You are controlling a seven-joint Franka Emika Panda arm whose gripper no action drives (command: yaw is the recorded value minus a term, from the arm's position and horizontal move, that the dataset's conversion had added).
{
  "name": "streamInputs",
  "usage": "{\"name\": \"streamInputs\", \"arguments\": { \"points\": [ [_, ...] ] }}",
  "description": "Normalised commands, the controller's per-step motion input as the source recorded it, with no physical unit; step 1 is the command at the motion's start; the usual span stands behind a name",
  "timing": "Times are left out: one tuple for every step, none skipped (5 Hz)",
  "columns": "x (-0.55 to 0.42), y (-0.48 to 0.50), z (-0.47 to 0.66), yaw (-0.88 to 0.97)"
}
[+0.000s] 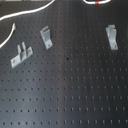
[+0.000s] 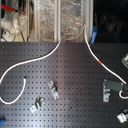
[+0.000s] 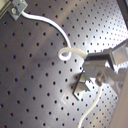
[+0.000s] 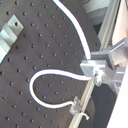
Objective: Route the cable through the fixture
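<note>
White cable (image 4: pixel 41 75) looped beside claw (image 4: pixel 100 75), its opening impossible to tell, over black pegboard (image 4: pixel 45 45).

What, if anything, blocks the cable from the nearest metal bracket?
Nothing visible: only bare perforated board separates the cable from the bracket at the second exterior view's right.
</note>
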Motion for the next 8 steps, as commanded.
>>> {"name": "streamInputs", "arguments": {
  "points": [
    [-0.021,0.126,0.03,-0.08],
    [-0.008,-0.008,0.50,0.03],
    [-0.150,0.144,0.44,0.11],
    [0.001,0.010,0.00,0.01],
    [-0.189,0.308,0.13,0.00],
    [-0.141,0.225,0.12,-0.01],
    [-0.031,0.156,0.12,-0.31],
    [-0.022,0.189,0.25,-0.54]
  ]
}}
